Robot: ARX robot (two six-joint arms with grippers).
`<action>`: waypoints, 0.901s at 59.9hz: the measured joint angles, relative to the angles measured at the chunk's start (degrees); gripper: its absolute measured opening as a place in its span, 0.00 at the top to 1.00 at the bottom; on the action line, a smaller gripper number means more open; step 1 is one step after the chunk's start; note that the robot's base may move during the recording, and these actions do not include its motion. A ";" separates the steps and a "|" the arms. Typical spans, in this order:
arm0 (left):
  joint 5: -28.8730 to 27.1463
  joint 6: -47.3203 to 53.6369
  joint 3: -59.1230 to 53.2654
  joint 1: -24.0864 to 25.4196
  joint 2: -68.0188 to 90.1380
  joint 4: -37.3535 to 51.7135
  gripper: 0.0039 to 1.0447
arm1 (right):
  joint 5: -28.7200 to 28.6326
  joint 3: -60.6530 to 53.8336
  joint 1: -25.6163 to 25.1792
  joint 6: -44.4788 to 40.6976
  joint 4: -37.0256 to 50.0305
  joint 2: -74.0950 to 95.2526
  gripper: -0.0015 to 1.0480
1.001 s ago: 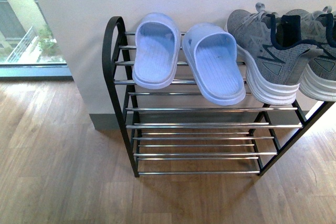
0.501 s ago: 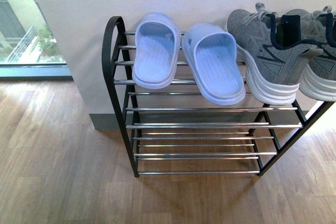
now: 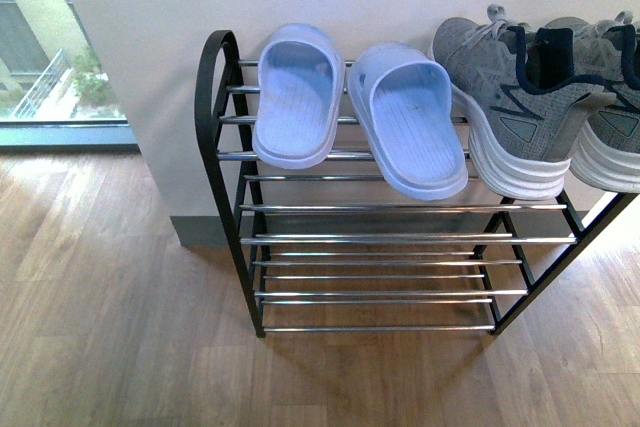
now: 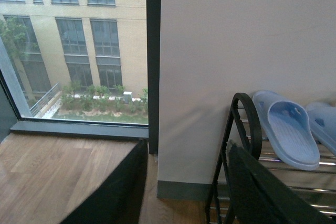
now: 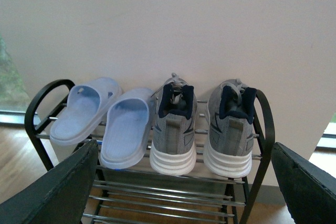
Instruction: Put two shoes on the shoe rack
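From my body camera, the tall rack of black metal uprights and shiny chrome rods (image 3: 400, 239) is standing against a pale wall on the wooden plank floor (image 3: 110, 327). Two grey knit sneakers with thick white soles are sitting on its top shelf at the right end: the nearer one (image 3: 510, 112) whole, the farther one (image 3: 610, 137) cut by the frame edge. Two pale blue rubber slippers (image 3: 297, 97) (image 3: 410, 122) are lying beside them, toward the rack's left end. Neither of my arms is showing here.

From my left wrist, my left gripper (image 4: 184, 187) is hanging spread and empty, one dark finger (image 4: 118, 192) on each side of the view, with the rack's curved black end and a blue slipper beyond it, beside a large window (image 4: 73, 51).

From my right wrist, my right gripper (image 5: 184, 192) is likewise gaping and holding nothing, apart from the rack. Both sneakers are resting side by side, heels toward me, touching the rods, with the slippers just beside them.
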 joint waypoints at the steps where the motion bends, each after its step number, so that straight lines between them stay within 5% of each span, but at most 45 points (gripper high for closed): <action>1: 0.00 0.00 0.00 0.00 0.00 0.00 0.50 | 0.00 0.00 0.00 0.00 0.00 0.00 0.09; 17: -0.02 0.11 0.00 0.00 0.00 0.00 0.07 | 0.09 0.00 0.00 0.00 0.02 -0.02 0.09; 54: 0.07 0.17 0.00 0.04 -0.04 0.00 0.09 | 0.28 0.00 0.00 0.00 -0.02 -0.02 0.09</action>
